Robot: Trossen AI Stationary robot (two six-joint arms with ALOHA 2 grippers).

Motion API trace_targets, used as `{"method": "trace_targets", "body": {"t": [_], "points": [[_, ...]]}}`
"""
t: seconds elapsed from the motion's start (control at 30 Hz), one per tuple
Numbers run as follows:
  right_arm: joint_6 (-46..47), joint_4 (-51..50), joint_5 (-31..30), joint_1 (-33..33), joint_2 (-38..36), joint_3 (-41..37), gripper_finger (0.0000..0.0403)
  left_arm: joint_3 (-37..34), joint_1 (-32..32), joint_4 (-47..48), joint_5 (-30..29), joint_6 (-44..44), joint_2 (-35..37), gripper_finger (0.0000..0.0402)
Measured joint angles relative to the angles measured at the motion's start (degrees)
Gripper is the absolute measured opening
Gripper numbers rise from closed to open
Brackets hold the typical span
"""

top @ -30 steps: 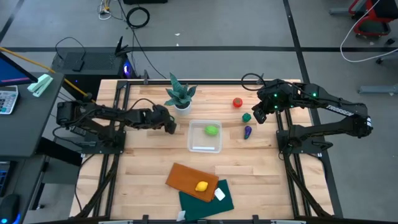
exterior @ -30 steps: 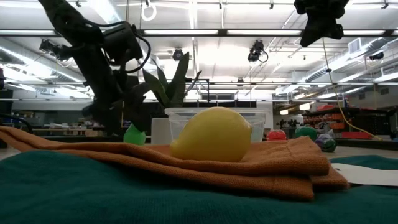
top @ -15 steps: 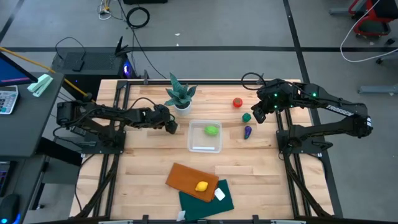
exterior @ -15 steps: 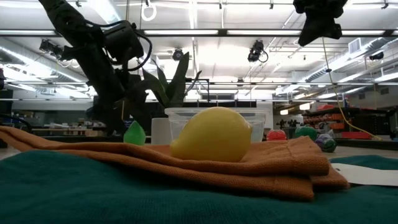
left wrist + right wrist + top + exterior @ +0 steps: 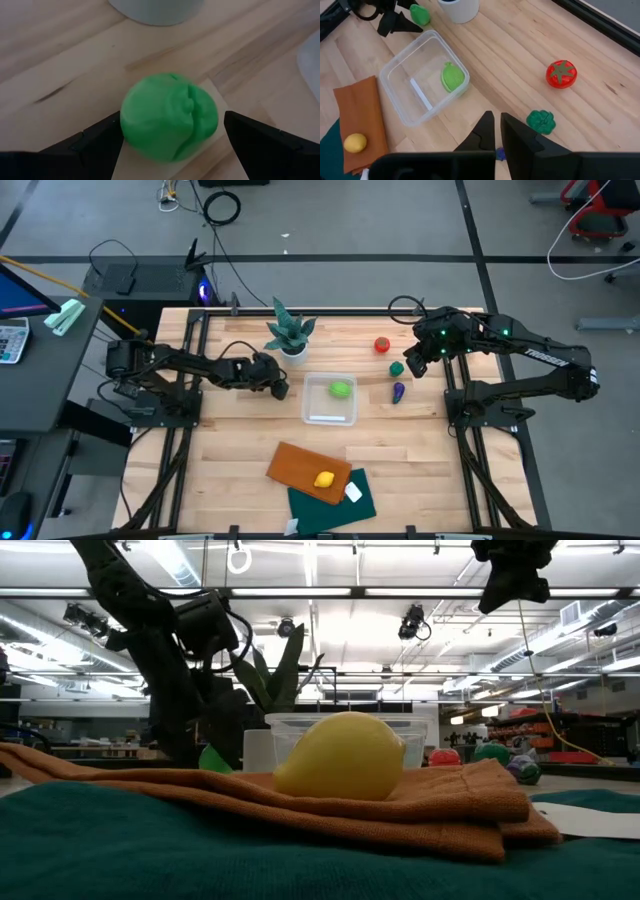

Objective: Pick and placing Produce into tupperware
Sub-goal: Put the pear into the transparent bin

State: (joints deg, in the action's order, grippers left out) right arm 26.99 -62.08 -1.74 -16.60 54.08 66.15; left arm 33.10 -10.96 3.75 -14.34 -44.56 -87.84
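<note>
A light green produce piece (image 5: 169, 116) lies on the wooden table (image 5: 240, 440), left of the clear tupperware (image 5: 312, 412) and near the plant's white pot. My left gripper (image 5: 281, 388) is low over it and open, one finger on each side; touch does not show. Another light green piece (image 5: 342, 389) lies inside the tupperware. The red piece (image 5: 382, 345), the dark green piece (image 5: 397, 368) and the purple piece (image 5: 399, 391) lie right of the tub. The yellow piece (image 5: 324, 479) rests on an orange-brown cloth (image 5: 300, 465). My right gripper (image 5: 495, 131) hangs shut, high above the dark green piece.
A spiky potted plant (image 5: 290, 332) stands just beyond my left gripper. A dark green cloth (image 5: 335, 500) with a white card (image 5: 353, 492) lies under the orange-brown cloth near the front edge. Bare wood stretches between the tub and the cloths.
My left gripper has sunk toward the table and edged toward the tupperware, coming down around the light green piece, its fingers still open. The piece has stayed where it was.
</note>
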Motion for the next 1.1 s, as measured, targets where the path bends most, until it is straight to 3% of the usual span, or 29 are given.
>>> {"method": "trace_targets", "body": {"t": [0.2, 0.73, 1.1], "points": [[0.04, 0.02, -0.02, 0.00, 0.00, 0.00, 0.0000, 0.00, -0.13, -0.40, 0.24, 0.28, -0.01, 0.0343], [-0.07, 0.00, -0.04, 0.00, 0.00, 0.00, 0.0000, -0.09, -0.15, -0.71, 0.27, 0.27, -0.12, 0.0256], [-0.18, 0.00, -0.22, 0.02, 0.00, 0.00, 0.0000, -0.14, 0.01, -2.85, 3.43, -0.17, 2.30, 0.0260]]}}
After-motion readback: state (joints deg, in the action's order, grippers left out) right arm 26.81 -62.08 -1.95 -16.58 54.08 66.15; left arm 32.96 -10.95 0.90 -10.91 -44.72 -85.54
